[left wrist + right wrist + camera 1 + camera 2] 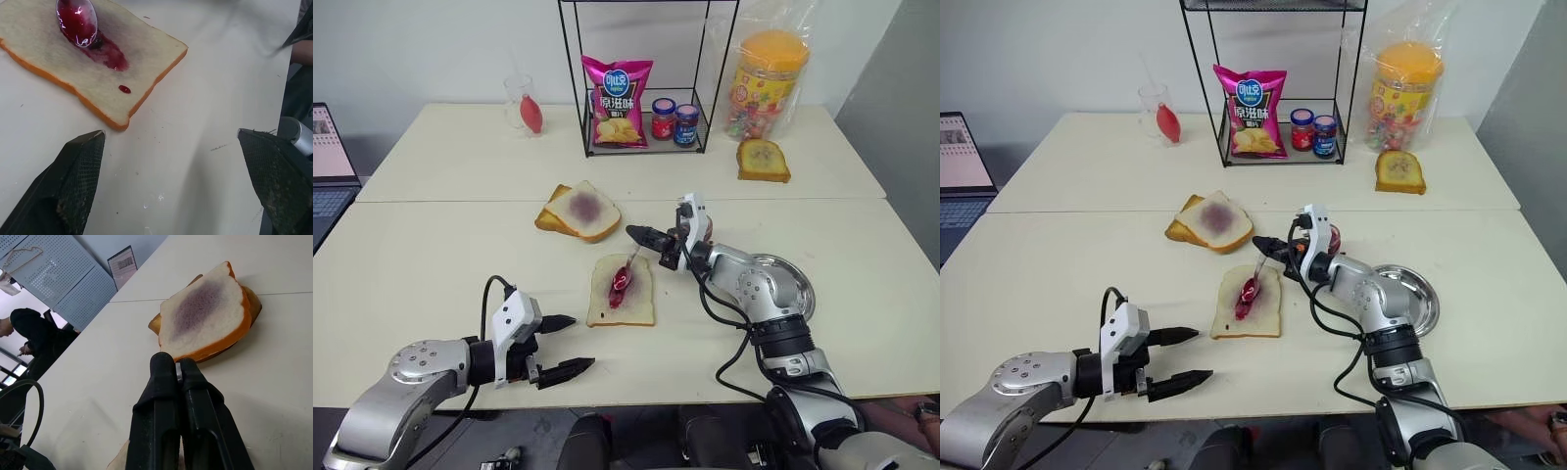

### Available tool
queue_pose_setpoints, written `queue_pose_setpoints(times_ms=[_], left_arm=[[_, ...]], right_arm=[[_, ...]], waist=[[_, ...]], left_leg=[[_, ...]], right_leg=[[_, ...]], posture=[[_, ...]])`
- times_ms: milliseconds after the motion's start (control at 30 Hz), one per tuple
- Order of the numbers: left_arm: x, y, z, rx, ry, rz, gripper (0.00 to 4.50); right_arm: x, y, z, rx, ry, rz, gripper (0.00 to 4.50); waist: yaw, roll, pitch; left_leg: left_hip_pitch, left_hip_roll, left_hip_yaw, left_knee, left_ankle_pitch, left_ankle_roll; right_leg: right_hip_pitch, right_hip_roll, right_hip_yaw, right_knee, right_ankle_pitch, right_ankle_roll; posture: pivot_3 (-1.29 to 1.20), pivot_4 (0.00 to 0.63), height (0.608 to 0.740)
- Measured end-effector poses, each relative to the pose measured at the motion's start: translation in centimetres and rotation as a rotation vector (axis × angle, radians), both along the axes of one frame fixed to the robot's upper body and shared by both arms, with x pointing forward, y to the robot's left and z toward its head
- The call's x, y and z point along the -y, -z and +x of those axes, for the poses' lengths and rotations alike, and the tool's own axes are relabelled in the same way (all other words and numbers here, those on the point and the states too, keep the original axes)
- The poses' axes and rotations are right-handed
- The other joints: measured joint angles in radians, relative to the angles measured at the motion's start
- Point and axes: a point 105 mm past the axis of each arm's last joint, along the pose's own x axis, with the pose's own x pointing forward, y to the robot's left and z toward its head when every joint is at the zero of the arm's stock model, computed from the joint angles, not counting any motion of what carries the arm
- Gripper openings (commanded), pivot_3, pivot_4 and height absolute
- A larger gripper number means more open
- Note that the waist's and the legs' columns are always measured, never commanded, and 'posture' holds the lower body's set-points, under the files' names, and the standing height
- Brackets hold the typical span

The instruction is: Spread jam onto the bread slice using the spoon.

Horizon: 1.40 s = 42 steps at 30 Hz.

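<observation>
Black fingers (168, 369) of our right gripper (646, 236) are pressed together on the slim handle of the spoon (625, 275), which slants down from them to the bread slice (623, 291). We see the spoon's bowl lying on the middle of the slice, red with jam (108, 51), and a red streak runs from the bowl along the crumb, with one small drop apart from it nearer the crust. Our left gripper (566, 345) hovers over the table (431, 264) on the near left of the slice, its two fingers wide apart and holding nothing, tips pointing toward the slice but not touching it. Just beyond the slice lies a stacked pair of slices (578, 211) with a purple smear on top. To the right of the slice, partly behind our right arm, sits a round metal plate (792, 284). At the far side of the table from the slice stands a wire rack (646, 78) holding a pink chip bag (618, 101) and two lidded jars (674, 122).
</observation>
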Motion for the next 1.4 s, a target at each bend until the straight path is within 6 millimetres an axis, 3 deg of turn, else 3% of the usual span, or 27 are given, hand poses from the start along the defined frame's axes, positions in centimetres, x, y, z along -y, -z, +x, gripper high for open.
queue_pose_setpoints(times_ms=[300,533,700,967,1133,1400], left_arm=[[0.0,-0.2,0.3,0.013,0.003,0.0,4.5],[0.7,-2.3,1.5,0.082,0.053,-0.01,4.5],[2.5,-5.7,2.3,0.165,0.197,-0.006,4.5],[5.2,-6.3,2.9,0.167,0.384,-0.015,4.5],[7.4,-6.7,3.4,0.196,0.521,-0.023,4.5],[10.4,-5.7,4.9,0.252,0.614,-0.016,4.5]], right_arm=[[1.8,-2.6,1.1,-0.017,0.062,0.09,0.03],[1.7,-6.4,-2.4,-0.007,-0.079,0.187,0.03],[5.1,-8.6,-5.4,0.056,-0.075,0.163,0.03],[9.3,-9.2,-6.3,0.06,0.119,0.135,0.03],[13.5,-8.6,-7.0,0.045,0.331,0.101,0.03],[21.0,-3.9,-9.5,-0.095,0.678,0.055,0.03]], waist=[[0.0,0.0,0.0],[0.003,0.0,0.0],[0.008,0.0,0.0],[-0.001,0.0,0.0],[0.007,0.0,0.0],[0.017,0.0,0.0]], left_leg=[[-0.001,0.0,0.0,-0.002,0.0,0.0],[-0.002,0.0,-0.002,-0.001,0.0,0.0],[-0.002,-0.001,-0.001,-0.001,0.0,0.0],[-0.002,0.0,-0.002,-0.001,0.0,0.0],[-0.003,-0.002,0.001,-0.001,0.0,0.0],[-0.002,-0.001,0.001,-0.001,0.0,0.001]], right_leg=[[-0.001,0.0,0.0,0.0,0.002,-0.005],[-0.001,0.0,-0.002,-0.001,0.002,-0.004],[0.0,0.0,-0.001,-0.001,0.0,0.0],[-0.001,0.001,-0.001,0.0,-0.001,0.0],[0.0,0.0,0.001,-0.002,-0.001,0.0],[0.0,0.0,0.001,-0.001,-0.001,0.001]], posture=[[0.0,0.15,0.74],[0.0,0.15,0.74],[0.0,0.15,0.74],[0.0,0.15,0.74],[0.0,0.15,0.74],[0.0,0.15,0.74]])
